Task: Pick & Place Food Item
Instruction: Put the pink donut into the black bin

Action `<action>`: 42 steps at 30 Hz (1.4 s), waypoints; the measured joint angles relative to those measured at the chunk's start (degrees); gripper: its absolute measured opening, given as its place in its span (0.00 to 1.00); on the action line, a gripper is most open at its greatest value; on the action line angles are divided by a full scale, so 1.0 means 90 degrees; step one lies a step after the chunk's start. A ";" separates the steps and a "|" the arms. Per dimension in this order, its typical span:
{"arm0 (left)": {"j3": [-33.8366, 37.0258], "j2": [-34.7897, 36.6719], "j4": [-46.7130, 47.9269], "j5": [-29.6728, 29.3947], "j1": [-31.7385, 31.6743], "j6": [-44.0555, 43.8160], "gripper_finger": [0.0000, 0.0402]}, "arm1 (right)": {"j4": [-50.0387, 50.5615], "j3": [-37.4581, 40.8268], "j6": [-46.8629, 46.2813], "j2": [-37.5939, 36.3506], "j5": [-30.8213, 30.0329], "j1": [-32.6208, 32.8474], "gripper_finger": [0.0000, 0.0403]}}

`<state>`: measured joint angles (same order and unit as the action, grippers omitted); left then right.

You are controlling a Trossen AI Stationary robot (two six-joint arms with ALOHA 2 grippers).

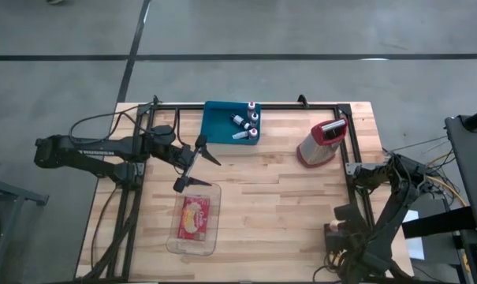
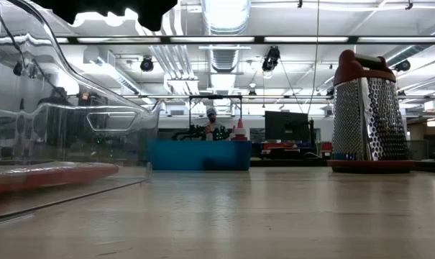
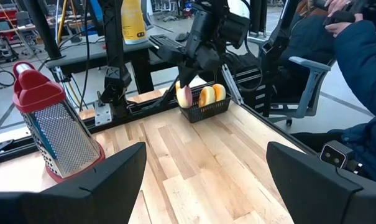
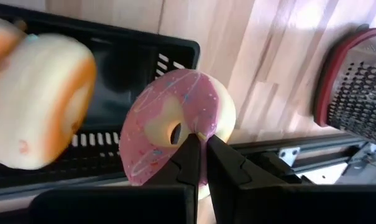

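Observation:
A pink frosted donut [image 4: 175, 124] stands on edge at one end of a black basket [image 4: 132, 56] at the table's near right corner. My right gripper [image 4: 201, 144] is shut on it. The left wrist view shows the same hold [image 3: 185, 96], with two more donuts [image 3: 211, 94] in the basket [image 3: 206, 111]. My left gripper [image 1: 197, 167] is open and empty, just beyond a clear container [image 1: 195, 217] that holds a red and yellow food item. My right gripper pinches the pink donut's ring beside its hole [image 4: 189, 127] between its two fingers, which come from above and point down. The donut stands on edge under the fingers, over the basket's end. Whether it is clear of the basket I cannot tell.
A metal grater with a red top [image 1: 323, 142] stands at the far right. A blue bin [image 1: 232, 122] with small bottles sits at the far middle. A person's blue sleeve [image 3: 362, 56] shows beyond the table's right side. Bare wood lies across the table's middle.

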<state>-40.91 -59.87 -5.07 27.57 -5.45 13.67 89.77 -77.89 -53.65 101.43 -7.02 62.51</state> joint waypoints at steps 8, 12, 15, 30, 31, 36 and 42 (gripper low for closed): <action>0.0000 -0.0001 0.0001 -0.0001 0.0001 0.0000 0.85 | -0.0228 -0.0005 -0.0246 0.0000 -0.0048 -0.0003 0.03; 0.0000 0.0002 -0.0001 -0.0001 0.0001 0.0000 0.85 | -0.0431 0.0016 -0.0259 0.0000 -0.0052 -0.0003 0.03; 0.0000 0.0002 0.0001 -0.0002 0.0000 0.0000 0.85 | -0.0698 0.0118 -0.0351 0.0000 -0.0064 -0.0003 0.03; 0.0000 0.0002 0.0000 0.0000 -0.0001 0.0000 0.85 | -0.0813 0.0223 -0.0606 0.0002 -0.0047 -0.0001 0.03; 0.0000 0.0001 0.0001 0.0000 -0.0001 0.0000 0.85 | -0.0813 0.0222 -0.0609 0.0002 -0.0049 -0.0002 0.03; 0.0000 -0.0001 0.0001 -0.0002 0.0000 0.0000 0.85 | -0.0808 0.0194 -0.0685 0.0002 -0.0049 -0.0001 0.03; 0.0000 0.0001 0.0000 0.0000 -0.0001 0.0000 0.85 | -0.0642 0.0258 -0.0813 0.0002 -0.0242 0.0001 0.08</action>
<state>-40.91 -59.86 -5.07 27.56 -5.45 13.67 84.00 -75.56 -60.97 101.45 -9.20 62.52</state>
